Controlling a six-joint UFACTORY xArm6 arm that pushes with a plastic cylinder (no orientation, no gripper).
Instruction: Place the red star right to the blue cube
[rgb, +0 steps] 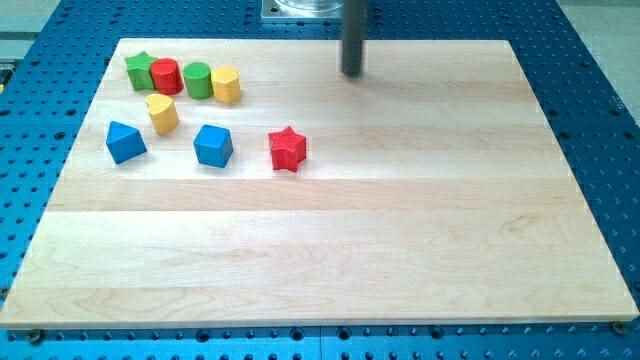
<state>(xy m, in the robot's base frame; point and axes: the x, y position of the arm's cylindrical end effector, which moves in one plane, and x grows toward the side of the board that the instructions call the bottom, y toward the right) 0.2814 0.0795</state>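
- The red star (287, 149) lies flat on the wooden board (330, 260), just to the view's right of the blue cube (213, 145), a small gap between them.
- It looks light, stiff and smooth-painted, so it should slide easily; its points may make it turn if pushed off-centre, so a notch between two points is the safest place to press.
- My tip (351, 72) has no fingers and holds nothing; it stands near the view's top, well apart from the star, touching no block.
- Further left: a second blue block (126, 141), possibly a prism, a yellow block (162, 113), then a row of green star (140, 70), red cylinder (166, 76), green cylinder (197, 79), yellow block (226, 85).
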